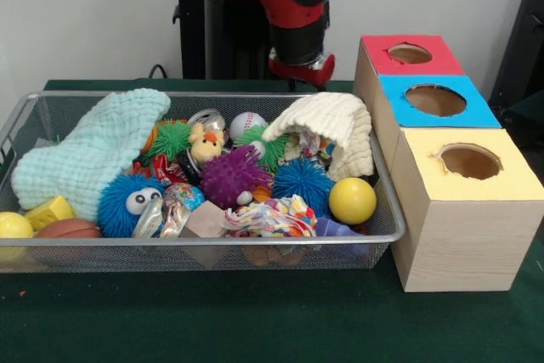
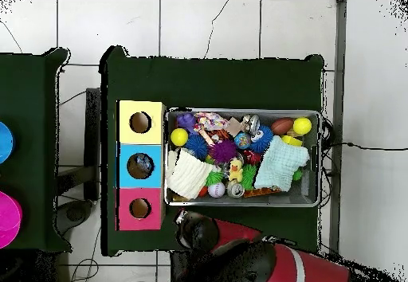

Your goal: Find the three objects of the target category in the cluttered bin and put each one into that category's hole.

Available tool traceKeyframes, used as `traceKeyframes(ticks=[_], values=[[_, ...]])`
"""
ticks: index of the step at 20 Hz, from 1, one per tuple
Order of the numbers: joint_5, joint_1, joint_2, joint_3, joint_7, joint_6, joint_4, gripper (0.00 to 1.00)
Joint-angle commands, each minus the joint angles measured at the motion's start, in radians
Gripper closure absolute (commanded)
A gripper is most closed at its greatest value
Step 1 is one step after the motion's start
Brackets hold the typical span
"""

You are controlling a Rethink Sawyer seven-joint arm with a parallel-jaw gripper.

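Note:
A wire mesh bin [image 1: 387, 210] [image 2: 243, 204] holds a pile of toys. A pale green cloth [image 1: 89, 155] [image 2: 280, 164] covers its left part in the front view, and a cream cloth [image 1: 336, 129] [image 2: 190, 175] drapes over the right. Between them lie a purple spiky ball [image 1: 228, 178] [image 2: 224, 150], two blue spiky balls [image 1: 303, 183] [image 1: 127, 201], a baseball [image 1: 247, 124] [image 2: 216, 189], a yellow duck toy [image 1: 204, 144] and a yellow ball [image 1: 352, 201] [image 2: 179, 137]. My gripper [image 1: 299, 70] [image 2: 198, 231] hangs behind the bin's far rim, off the toys.
Beside the bin stands a wooden box row with a red hole top [image 1: 410, 53] [image 2: 139, 208], a blue one [image 1: 435, 100] [image 2: 140, 166] and a yellow one [image 1: 469, 161] [image 2: 140, 122]. Something greyish shows inside the blue hole from above. Another table with blue and magenta discs [image 2: 6, 215] sits alongside.

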Motion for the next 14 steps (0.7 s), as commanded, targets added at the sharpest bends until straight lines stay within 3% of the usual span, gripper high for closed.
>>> traceKeyframes(ticks=[1, 2, 7, 14], values=[[0.071, -0.152, -0.027, 0.037, 0.04, 0.243, -0.181, 0.0], [0.057, -0.189, -0.026, 0.08, 0.035, 0.213, -0.167, 0.0], [0.051, -0.207, -0.085, 0.114, 0.056, 0.256, -0.138, 0.0], [0.018, -0.275, -0.19, 0.226, 0.071, 0.124, -0.038, 0.0]])
